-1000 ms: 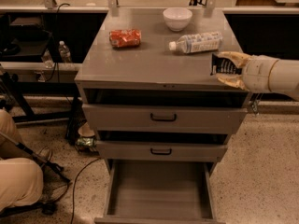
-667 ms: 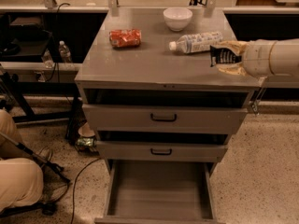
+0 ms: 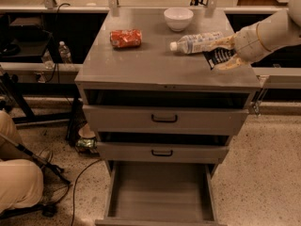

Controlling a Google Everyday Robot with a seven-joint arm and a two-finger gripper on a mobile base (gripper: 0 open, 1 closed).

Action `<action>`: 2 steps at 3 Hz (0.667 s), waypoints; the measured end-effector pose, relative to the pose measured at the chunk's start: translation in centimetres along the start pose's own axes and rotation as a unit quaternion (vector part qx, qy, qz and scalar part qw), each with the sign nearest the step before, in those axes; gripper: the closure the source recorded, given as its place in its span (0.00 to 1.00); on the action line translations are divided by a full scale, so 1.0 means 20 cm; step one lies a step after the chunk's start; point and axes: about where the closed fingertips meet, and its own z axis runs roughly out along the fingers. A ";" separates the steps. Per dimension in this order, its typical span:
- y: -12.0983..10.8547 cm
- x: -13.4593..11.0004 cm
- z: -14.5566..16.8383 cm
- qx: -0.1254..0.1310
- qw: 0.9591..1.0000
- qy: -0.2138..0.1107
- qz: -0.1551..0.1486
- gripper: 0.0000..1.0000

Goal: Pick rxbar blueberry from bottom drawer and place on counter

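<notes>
Over at the right of the frame, the gripper (image 3: 222,53) has the rxbar blueberry (image 3: 217,58) pinched between both jaws, at the counter's (image 3: 155,67) right edge, beside the water bottle (image 3: 197,42).

Support: flat, smooth grey metal counter (image 3: 155,67), the top of a three-drawer cabinet.

Directly on it:
- crushed red-orange can (image 3: 125,38), on its side, rear left
- round white bowl (image 3: 178,18), upright, rear centre-right
- clear plastic water bottle (image 3: 196,42), lying down, white cap pointing left, in front of the bowl and apart from it

Gripper (image 3: 216,56) at the counter's right edge, just beside the bottle, clamped on the dark, white-printed rxbar blueberry wrapper (image 3: 220,55). Cannot tell whether the wrapper touches the counter.
</notes>
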 end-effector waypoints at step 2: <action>0.00 0.02 0.09 -0.105 0.993 0.014 -0.049 0.51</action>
